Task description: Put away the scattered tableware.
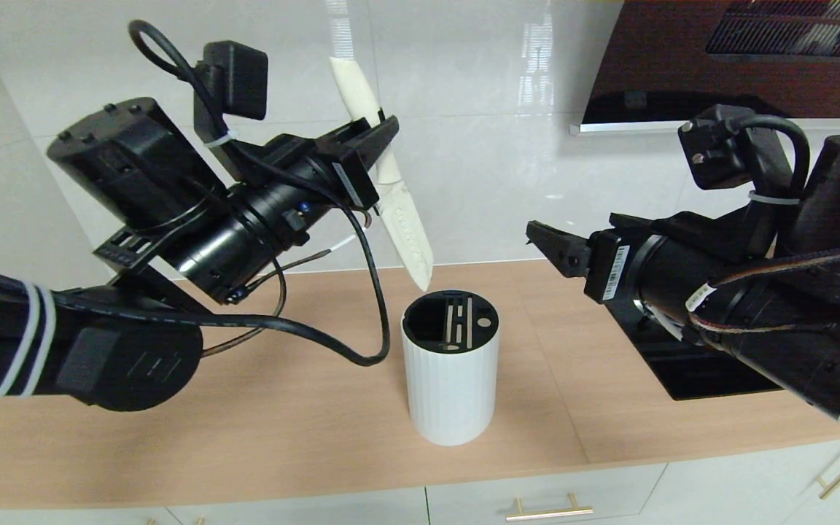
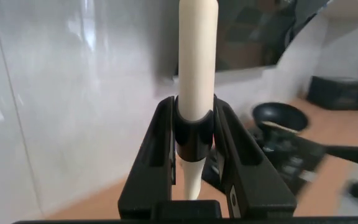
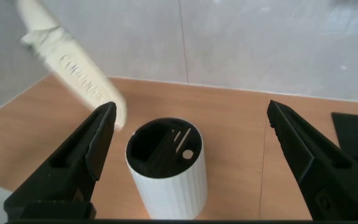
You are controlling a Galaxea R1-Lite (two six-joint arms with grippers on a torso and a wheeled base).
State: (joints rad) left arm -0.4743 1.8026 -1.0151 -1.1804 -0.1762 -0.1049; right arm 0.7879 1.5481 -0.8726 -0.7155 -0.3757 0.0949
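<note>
A cream-white knife (image 1: 398, 208) hangs blade down, its tip just above the back rim of a white ribbed holder (image 1: 451, 379) with a black slotted top. My left gripper (image 1: 376, 138) is shut on the knife's handle (image 2: 196, 68), holding it tilted over the holder. In the right wrist view the knife blade (image 3: 73, 68) points toward the holder (image 3: 166, 171). My right gripper (image 3: 194, 155) is open, hovering to the right of the holder; its fingertip (image 1: 545, 240) shows in the head view with nothing between the fingers.
The holder stands on a light wooden counter (image 1: 281, 430) against a white tiled wall. A black cooktop (image 1: 682, 364) lies at the right, under the right arm. A black pan (image 2: 279, 116) sits on it. Drawer handles (image 1: 547, 508) run below the front edge.
</note>
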